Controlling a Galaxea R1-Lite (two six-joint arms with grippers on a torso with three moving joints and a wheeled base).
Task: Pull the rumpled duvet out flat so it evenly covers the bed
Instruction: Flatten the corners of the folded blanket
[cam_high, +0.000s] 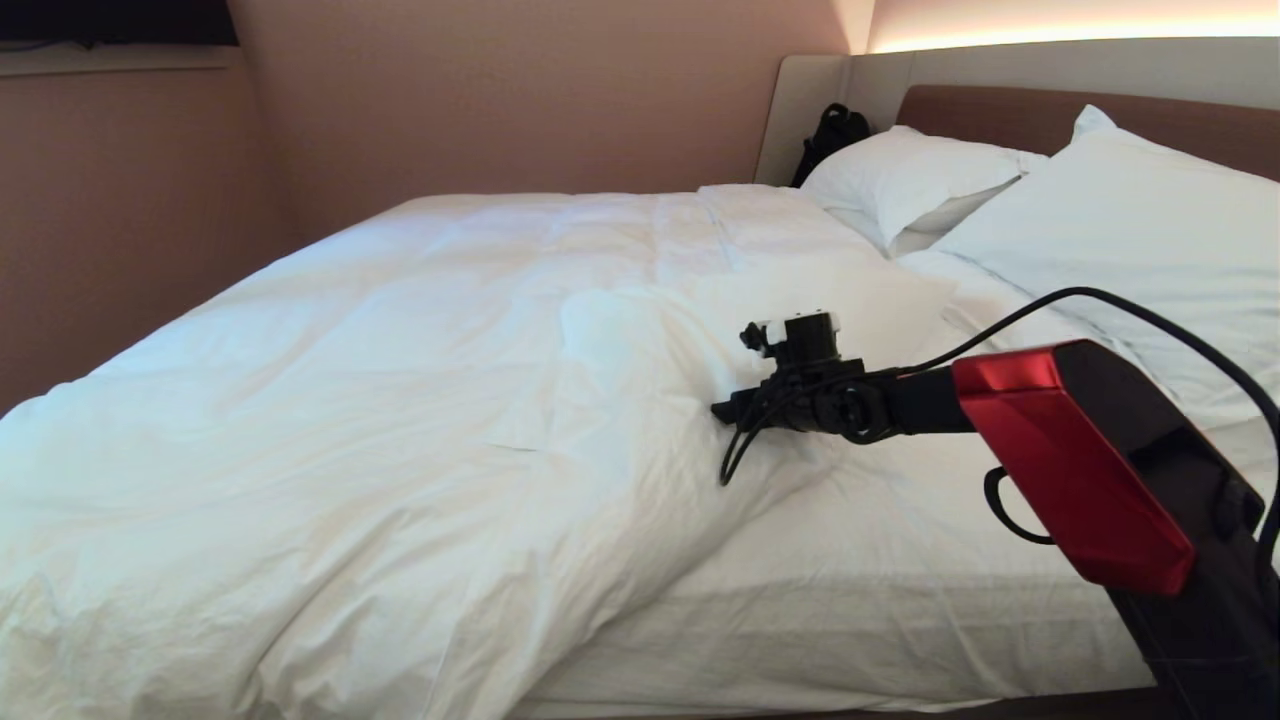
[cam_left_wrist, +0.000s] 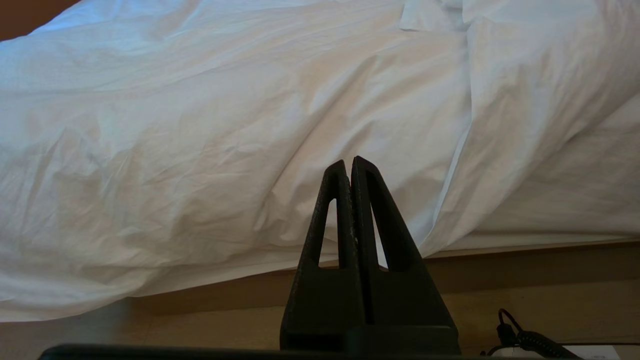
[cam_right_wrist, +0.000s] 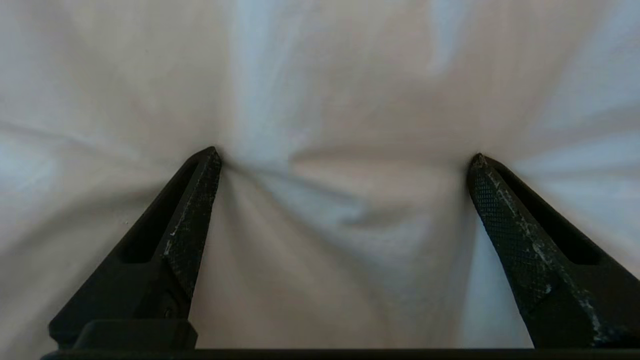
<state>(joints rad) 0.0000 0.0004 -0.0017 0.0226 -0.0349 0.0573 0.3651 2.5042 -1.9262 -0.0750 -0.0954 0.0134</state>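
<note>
Duvet (cam_high: 400, 400) bunched over left and centre of frame, diagonal edge folded back; bare sheet (cam_high: 850, 580) exposed lower right, below pillows (cam_high: 1100, 230). Bed (cam_high: 800, 670) only part covered. Right tool (cam_high: 730, 412) at frame centre, jaws spread wide, tips pressed into duvet fold, nothing pinched yet. Left tool (cam_left_wrist: 350, 167) closed, empty, parked off bed edge. Left: grip, pull duvet toward lower right.

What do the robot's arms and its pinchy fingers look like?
The right arm has a shiny red cover on a black body, with black cables looping along it to a small black wrist camera. The right gripper has two black pointed fingers with bumpy, scuffed inner pads. The left gripper has the same black triangular fingers, each with a long cut-out slot.
</note>
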